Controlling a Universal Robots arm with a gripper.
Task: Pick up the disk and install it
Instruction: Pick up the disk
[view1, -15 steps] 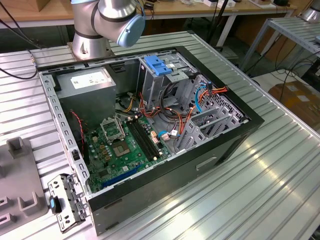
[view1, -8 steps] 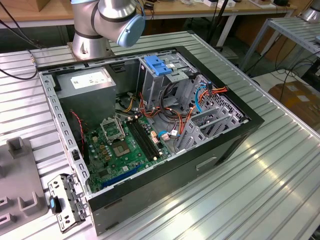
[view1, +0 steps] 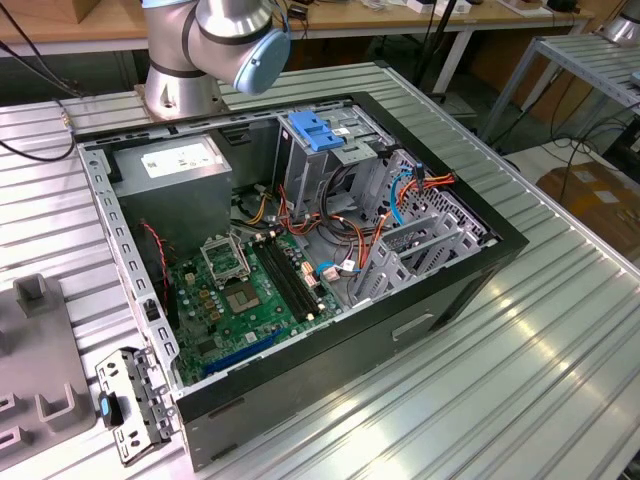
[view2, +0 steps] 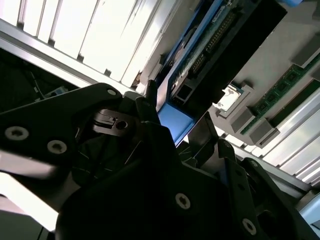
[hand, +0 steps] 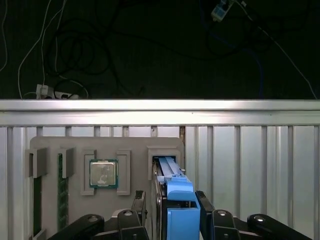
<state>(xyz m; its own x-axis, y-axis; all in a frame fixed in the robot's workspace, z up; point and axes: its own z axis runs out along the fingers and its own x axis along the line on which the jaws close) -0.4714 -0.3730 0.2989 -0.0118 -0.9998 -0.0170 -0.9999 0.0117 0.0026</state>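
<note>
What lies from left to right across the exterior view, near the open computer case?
Grey moulded plastic tray, loose silver metal bracket with a blue clip, green circuit board, grey metal card cage, brown cardboard box.

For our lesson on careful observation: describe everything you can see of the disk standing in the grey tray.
The disk stands on edge in a slot of the grey tray. A light-blue plastic carrier frames it, with a thin metal-looking edge along one side. In the second wrist view its dark side shows what look like connector pins. The gripper straddles its blue end; whether it clamps the disk cannot be told.
</note>
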